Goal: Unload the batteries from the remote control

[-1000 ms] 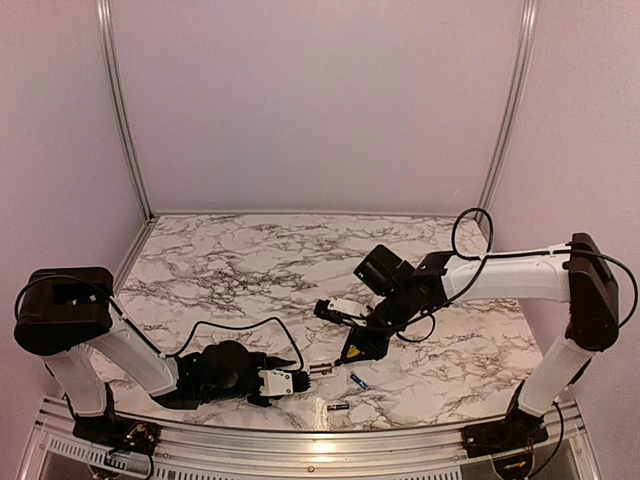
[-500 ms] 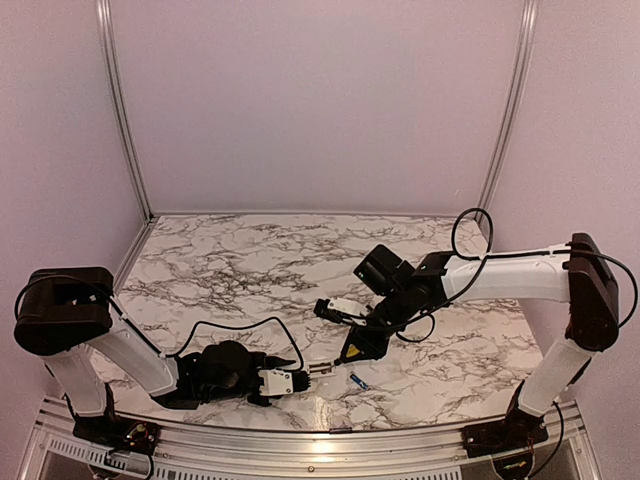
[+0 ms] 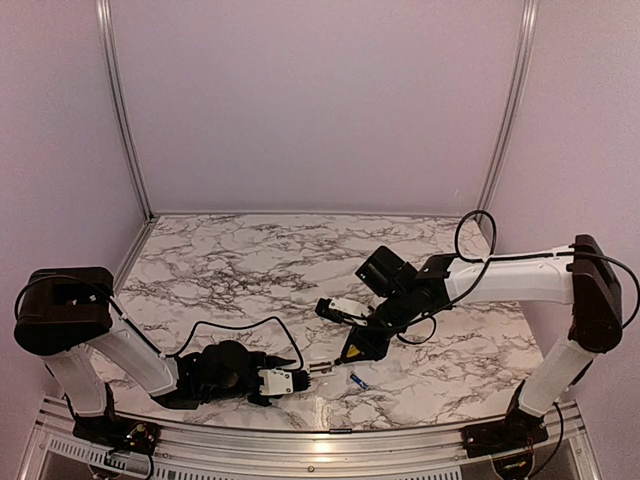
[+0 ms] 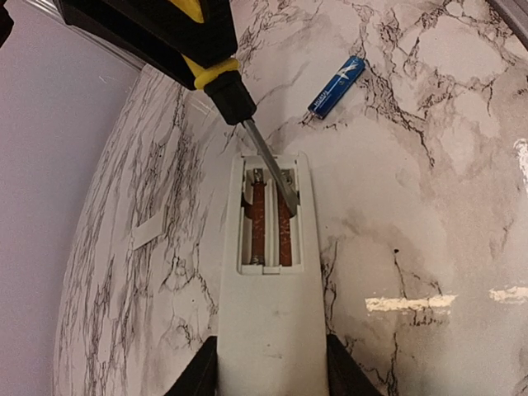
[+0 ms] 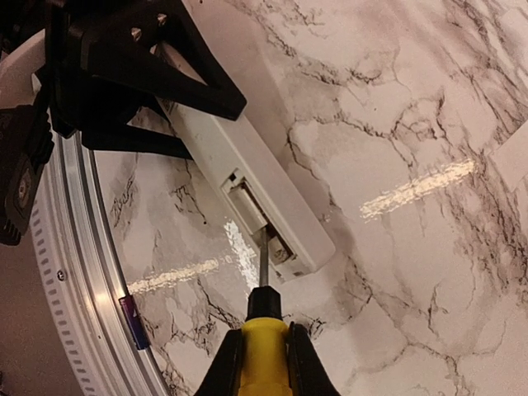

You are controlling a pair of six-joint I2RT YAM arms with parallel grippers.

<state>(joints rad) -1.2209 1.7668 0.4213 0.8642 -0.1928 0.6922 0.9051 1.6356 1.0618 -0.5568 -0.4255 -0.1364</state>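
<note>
left gripper [image 4: 271, 371] is clamped on the near end of the remote control [image 4: 268, 313], whose long axis points at the right arm. right gripper [image 5: 264, 371] is closed on the screwdriver [image 4: 223, 82], tip in the open compartment [image 4: 268, 223]. Both slots look empty: one battery [image 4: 337, 87] lies just past the remote's far end, nearer the right arm, second battery [image 5: 134, 322] by the near rail

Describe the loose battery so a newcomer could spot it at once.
On the marble table, find the long white remote control near the front edge. Just past its open end lies the battery, flat on the marble: a short blue cylinder, far smaller than the yellow-handled screwdriver nearby.
</note>
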